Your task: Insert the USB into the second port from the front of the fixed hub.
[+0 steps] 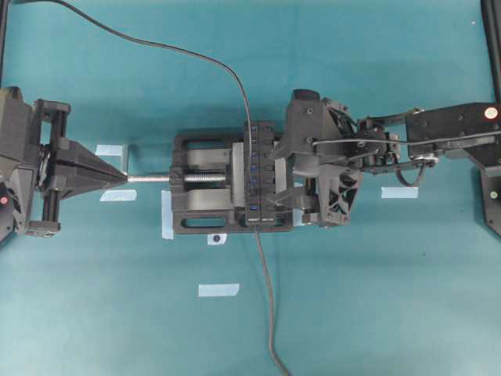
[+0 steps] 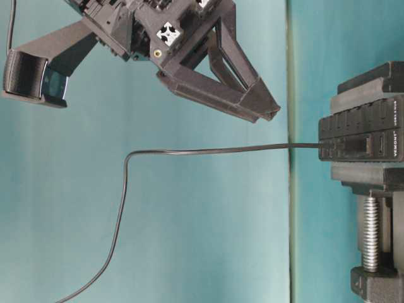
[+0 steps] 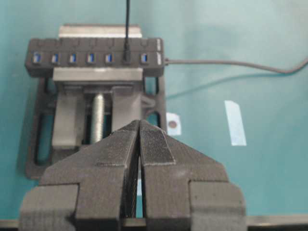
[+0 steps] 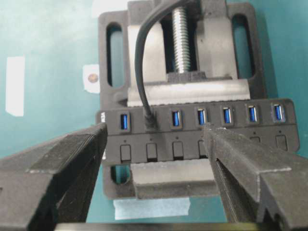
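Note:
The black hub [image 1: 263, 157] is clamped in the vise, its row of blue ports facing up. The USB [image 4: 150, 120] stands plugged into the second port from the front, also seen as the USB [image 3: 127, 54] in the left wrist view. Its thin black cable [image 2: 208, 150] rises away from the hub [image 2: 360, 136]. My right gripper [image 4: 155, 129] hovers open over the hub's front end. Its fingers [image 4: 72, 159] straddle the plug and touch neither the plug nor the cable. My left gripper [image 3: 139, 123] is shut and empty, its tip [image 1: 124, 178] near the vise screw's end.
The black vise [image 1: 202, 213] with a silver screw [image 1: 153, 178] holds the hub. A thin grey cable [image 1: 266, 298] leaves the hub's front end toward the table's near edge. Several pale tape strips [image 1: 218, 290] lie on the teal table.

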{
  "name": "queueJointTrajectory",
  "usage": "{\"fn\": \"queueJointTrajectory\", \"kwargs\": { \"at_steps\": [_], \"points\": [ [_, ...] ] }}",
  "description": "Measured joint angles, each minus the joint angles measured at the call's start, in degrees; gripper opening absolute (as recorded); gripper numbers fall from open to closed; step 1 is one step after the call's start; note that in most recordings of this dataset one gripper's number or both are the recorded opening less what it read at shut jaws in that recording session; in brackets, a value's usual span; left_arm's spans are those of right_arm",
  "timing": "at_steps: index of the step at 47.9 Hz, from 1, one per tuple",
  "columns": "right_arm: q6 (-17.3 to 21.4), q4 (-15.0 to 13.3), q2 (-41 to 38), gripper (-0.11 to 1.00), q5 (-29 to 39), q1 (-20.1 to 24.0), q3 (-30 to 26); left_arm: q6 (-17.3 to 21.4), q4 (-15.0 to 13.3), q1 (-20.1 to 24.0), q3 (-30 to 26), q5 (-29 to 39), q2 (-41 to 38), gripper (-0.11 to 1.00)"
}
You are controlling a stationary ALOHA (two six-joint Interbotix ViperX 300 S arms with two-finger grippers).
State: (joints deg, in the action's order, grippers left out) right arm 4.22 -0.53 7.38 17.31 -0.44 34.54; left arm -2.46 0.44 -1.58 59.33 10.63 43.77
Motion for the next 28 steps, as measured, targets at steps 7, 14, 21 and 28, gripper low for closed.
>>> {"fn": "queueJointTrajectory", "kwargs": {
  "at_steps": [7, 14, 21, 28],
  "points": [
    [0.0, 0.1, 0.0, 0.83, -0.1, 0.3, 0.1, 0.0, 0.1, 0.0, 0.0, 0.0, 0.0, 0.0],
    [0.0, 0.1, 0.0, 0.83, -0.1, 0.4, 0.4, 0.0, 0.0, 0.0, 0.1, 0.0, 0.0, 0.0],
    [0.0, 0.1, 0.0, 0.83, -0.1, 0.4, 0.4, 0.0, 0.1, 0.0, 0.0, 0.0, 0.0, 0.0],
    [0.0, 0.1, -0.1, 0.83, -0.1, 0.5, 0.5, 0.0, 0.1, 0.0, 0.0, 0.0, -0.1, 0.0]
  ]
}}
